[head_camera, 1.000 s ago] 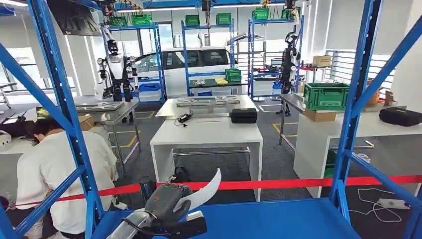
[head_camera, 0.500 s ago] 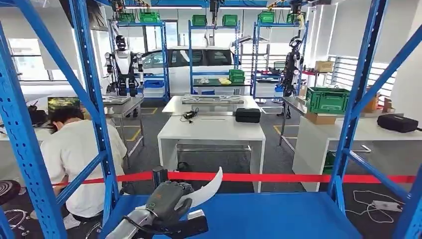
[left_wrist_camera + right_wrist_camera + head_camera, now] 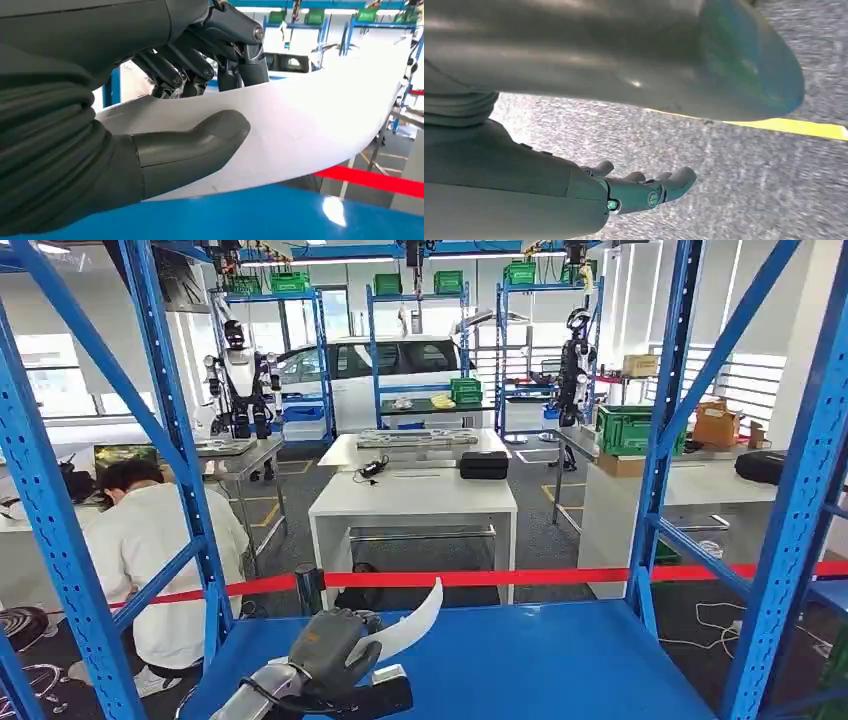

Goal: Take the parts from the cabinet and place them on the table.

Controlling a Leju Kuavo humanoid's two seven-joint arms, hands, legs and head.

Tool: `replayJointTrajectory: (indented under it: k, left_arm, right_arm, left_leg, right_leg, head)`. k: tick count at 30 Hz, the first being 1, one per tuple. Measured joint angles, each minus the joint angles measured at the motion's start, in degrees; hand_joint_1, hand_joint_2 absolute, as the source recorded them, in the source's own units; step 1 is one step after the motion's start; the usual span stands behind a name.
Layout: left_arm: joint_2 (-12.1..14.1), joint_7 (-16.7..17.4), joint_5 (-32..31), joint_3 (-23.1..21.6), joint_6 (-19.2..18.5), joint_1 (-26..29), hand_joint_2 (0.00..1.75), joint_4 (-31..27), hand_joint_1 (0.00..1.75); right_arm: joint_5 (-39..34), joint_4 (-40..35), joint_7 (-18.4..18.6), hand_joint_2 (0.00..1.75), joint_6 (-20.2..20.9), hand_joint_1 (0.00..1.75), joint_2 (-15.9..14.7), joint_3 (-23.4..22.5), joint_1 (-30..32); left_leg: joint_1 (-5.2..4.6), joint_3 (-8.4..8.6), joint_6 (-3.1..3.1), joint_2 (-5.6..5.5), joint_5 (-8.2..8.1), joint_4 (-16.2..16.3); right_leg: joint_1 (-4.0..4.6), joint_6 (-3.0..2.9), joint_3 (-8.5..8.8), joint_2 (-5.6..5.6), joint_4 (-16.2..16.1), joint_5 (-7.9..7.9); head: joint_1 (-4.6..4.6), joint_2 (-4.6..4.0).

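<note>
From the head view, the whole scene has slid sideways against the earlier frames: the blue cabinet uprights (image 3: 165, 420) sit differently and the red barrier tape (image 3: 480, 577) crosses higher, so I read that as my camera turning, not things moving. My left hand (image 3: 325, 645) keeps the same place low in the picture, and its hold on the white part (image 3: 410, 625) looks unchanged. That part is one thin, curved white blade, broad at the hand and tapering to a point that rises over the blue shelf (image 3: 540, 660) of the cabinet. I count one part, one person in a white top (image 3: 150, 560) bent over beside the left upright, several white tables (image 3: 412, 505) past the tape, and one white car (image 3: 385, 365) farther back. Two other humanoid robots stand in the background, one at left (image 3: 238, 375) and one at right (image 3: 575, 365).

In the left wrist view, the left hand (image 3: 165, 125) has its thick thumb (image 3: 200, 145) pressed on one face of the white part (image 3: 310, 130) and its dark fingers (image 3: 200, 60) curled over the opposite face, so the sheet is clamped between them just above the blue shelf (image 3: 250, 215).

In the right wrist view, my right hand (image 3: 644, 190) hangs over speckled grey floor (image 3: 749, 170) crossed by one yellow line (image 3: 794, 129). Its fingers are loosely curled and hold nothing.
</note>
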Motion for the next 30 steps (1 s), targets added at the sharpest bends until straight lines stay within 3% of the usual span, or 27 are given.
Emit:
replayJointTrajectory:
  k: [2,3,4,6,8,9,10,12,13,14,15,16,17,18,19,22,23,24,26,27,28,29,30]
  left_arm:
    - [0.11,-0.22,1.07,0.0,-0.35,-0.01,1.75,-0.2,1.75]
    - [0.17,-0.39,1.47,0.0,-0.55,-0.09,1.75,-0.51,1.75]
    - [0.13,-0.5,1.68,-0.02,-0.79,-0.1,1.75,-0.85,1.75]
    - [0.18,-0.61,2.03,-0.07,-0.92,-0.29,1.75,-0.92,1.75]
    - [0.15,-0.42,2.36,-0.18,-1.0,-0.42,1.75,-0.79,1.75]
    - [0.11,-0.39,2.47,-0.33,-0.99,-0.61,1.75,-0.64,1.75]
    - [-0.02,-0.37,2.62,-0.5,-1.05,-0.79,1.75,-0.48,1.75]
    - [-0.11,-0.42,2.86,-0.59,-1.03,-0.8,1.75,-0.2,1.75]
    - [-0.11,-0.44,2.89,-0.72,-1.01,-0.71,1.75,-0.04,1.75]
    - [-0.11,-0.48,2.95,-0.94,-0.96,-0.63,1.75,0.15,1.75]
    - [-0.13,-0.57,3.02,-1.05,-0.92,-0.55,1.75,0.31,1.75]
    - [-0.13,-0.72,3.08,-1.18,-0.79,-0.48,1.75,0.5,1.75]
    - [-0.15,-0.85,3.26,-1.31,-0.76,-0.48,1.75,0.7,1.75]
    - [-0.15,-0.96,3.32,-1.33,-0.72,-0.53,1.75,0.79,1.75]
    - [-0.29,-1.03,3.32,-1.33,-0.68,-0.57,1.75,0.79,1.75]
    - [-0.39,-1.12,3.39,-1.42,-0.59,-0.61,1.75,1.05,1.75]
    - [-0.42,-1.09,3.39,-1.46,-0.59,-0.6,1.75,1.11,1.75]
    - [-0.26,-1.09,3.37,-1.46,-0.59,-0.61,1.75,1.29,1.75]
    - [-0.15,-1.09,3.39,-1.51,-0.59,-0.72,1.75,1.53,1.75]
    - [-0.09,-1.09,3.39,-1.51,-0.59,-0.72,1.75,1.62,1.75]
    - [-0.07,-1.09,3.39,-1.53,-0.59,-0.64,1.75,1.75,1.75]
    - [-0.07,-1.09,3.39,-1.53,-0.59,-0.57,1.75,1.88,1.75]
    - [-0.07,-1.09,3.39,-1.57,-0.59,-0.5,1.75,2.01,1.75]
  right_arm:
    - [0.11,0.0,0.22,0.0,-0.02,0.0,0.0,0.0,-0.01]
    - [0.24,0.0,0.24,0.0,-0.02,0.0,0.0,0.0,-0.05]
    - [0.33,0.0,0.35,0.0,-0.04,0.0,0.0,0.0,-0.03]
    - [0.33,0.0,0.37,0.0,-0.09,0.0,0.0,0.0,-0.1]
    - [0.04,0.0,0.28,0.0,-0.2,0.0,0.0,0.0,-0.07]
    - [-0.15,0.0,0.2,0.0,-0.26,0.0,0.0,-0.02,0.0]
    - [-0.2,0.02,0.18,0.0,-0.3,0.0,0.02,-0.02,0.07]
    - [-0.46,0.0,0.15,0.0,-0.37,0.0,0.02,-0.02,0.04]
    - [-0.63,0.0,0.11,0.0,-0.44,0.0,0.0,-0.04,0.06]
    - [-0.7,0.0,0.09,0.0,-0.55,0.0,0.0,-0.07,0.11]
    - [-0.74,0.0,0.09,0.0,-0.59,0.0,0.0,-0.09,0.14]
    - [-0.83,0.0,0.07,0.0,-0.66,0.0,0.0,-0.11,0.16]
    - [-0.85,0.0,0.02,0.0,-0.7,0.0,0.0,-0.15,0.15]
    - [-0.87,0.0,0.02,0.0,-0.72,0.0,0.0,-0.2,0.09]
    - [-0.89,0.0,0.02,0.0,-0.74,0.0,-0.07,-0.26,-0.05]
    - [-1.01,0.0,0.0,0.0,-0.85,0.0,-0.07,-0.39,0.07]
    - [-1.03,0.0,0.0,0.0,-0.87,0.0,-0.07,-0.42,0.11]
    - [-1.03,0.04,0.0,0.0,-0.87,0.0,0.11,-0.44,0.06]
    - [-1.03,0.04,0.0,0.0,-0.87,0.0,0.04,-0.52,0.02]
    - [-1.03,0.04,0.0,0.0,-0.87,0.0,0.04,-0.59,0.04]
    - [-1.03,0.04,0.0,0.0,-0.87,0.0,0.04,-0.66,0.07]
    - [-1.03,0.04,0.0,0.0,-0.87,0.0,0.04,-0.77,0.08]
    - [-1.03,0.04,0.0,0.0,-0.87,0.0,0.04,-0.87,0.08]
  left_leg:
    - [-0.05,6.12,0.57,-0.07,3.43,-7.25]
    - [-0.11,10.16,1.05,-0.21,2.42,-12.61]
    - [-0.47,13.28,1.34,-0.25,0.14,-17.35]
    - [-0.77,12.41,1.69,-0.28,0.79,-17.62]
    - [-0.72,11.83,2.76,-0.14,2.17,-18.14]
    - [-0.36,11.53,3.26,0.35,3.12,-18.43]
    - [-0.34,10.89,3.89,0.23,3.97,-18.57]
    - [-0.48,8.76,4.16,0.2,5.68,-18.49]
    - [-0.57,7.71,4.18,0.22,6.43,-18.4]
    - [-0.61,6.61,4.13,0.24,7.14,-18.27]
    - [-0.61,5.71,4.07,0.28,7.71,-18.09]
    - [-0.61,4.62,3.93,0.28,8.35,-17.83]
    - [-0.61,3.63,3.75,0.3,8.92,-17.49]
    - [-0.61,2.91,3.53,0.31,9.35,-17.06]
    - [-0.81,2.29,3.25,0.35,9.66,-16.7]
    - [-0.6,2.37,2.25,0.47,11.06,-17.08]
    - [-0.78,2.22,1.87,0.42,11.64,-17.4]
    - [-0.68,1.8,1.6,0.26,11.25,-17.12]
    - [-0.38,-0.17,0.8,-0.11,4.82,-12.34]
    - [-0.15,-1.24,0.42,-0.1,1.51,-7.89]
    - [0.02,-2.08,0.13,-0.1,-0.64,-3.68]
    - [0.2,-2.43,-0.12,-0.1,-1.26,-0.31]
    - [0.35,-1.73,-0.27,-0.08,-0.08,0.55]
  right_leg:
    - [0.01,0.29,-1.52,0.04,0.0,1.34]
    - [0.0,0.48,-1.84,0.04,0.09,1.96]
    - [0.19,0.95,-2.21,0.11,0.04,2.4]
    - [-0.06,1.68,-1.77,0.06,-0.63,3.58]
    - [0.06,2.74,-1.74,0.15,-1.92,5.2]
    - [-0.31,2.77,-2.1,0.2,-1.24,3.82]
    - [-0.12,2.76,-3.05,0.15,0.93,0.23]
    - [-0.13,3.12,-5.49,0.17,9.43,-6.79]
    - [-0.09,3.27,-6.34,0.17,13.78,-8.51]
    - [-0.06,3.27,-6.43,0.17,16.55,-8.24]
    - [0.0,3.25,-5.64,0.16,16.84,-6.88]
    - [0.04,3.15,-3.34,0.16,14.92,-4.6]
    - [0.05,2.96,0.27,0.14,10.61,-2.99]
    - [0.13,2.66,4.57,0.12,5.23,-3.35]
    - [0.42,2.15,7.77,0.05,0.18,-6.53]
    - [0.92,1.34,7.52,0.14,-0.81,-6.05]
    - [0.56,0.87,7.19,0.12,-1.12,-5.34]
    - [0.15,0.63,6.8,-0.15,-1.5,-4.43]
    - [0.05,0.02,5.24,-0.2,-1.75,-2.89]
    - [0.03,-0.02,4.34,-0.2,-1.74,-2.2]
    - [0.02,0.04,3.52,-0.2,-1.71,-1.56]
    - [-0.03,0.12,2.61,-0.24,-1.67,-0.87]
    - [-0.14,0.29,1.7,-0.26,-1.62,-0.17]
  head:
    - [-0.04,0.0]
    - [-0.06,0.0]
    - [-0.09,0.0]
    - [-0.04,-0.02]
    - [0.02,-0.02]
    - [-0.04,-0.09]
    - [0.13,-0.07]
    - [0.24,-0.07]
    - [0.29,-0.07]
    - [0.29,-0.07]
    - [0.26,-0.07]
    - [0.4,-0.07]
    - [0.39,-0.07]
    - [0.44,-0.07]
    - [0.44,-0.07]
    - [0.28,-0.07]
    - [0.39,-0.07]
    - [0.4,-0.09]
    - [0.18,-0.07]
    - [0.11,-0.09]
    - [0.07,-0.07]
    - [0.09,-0.07]
    - [0.04,-0.07]
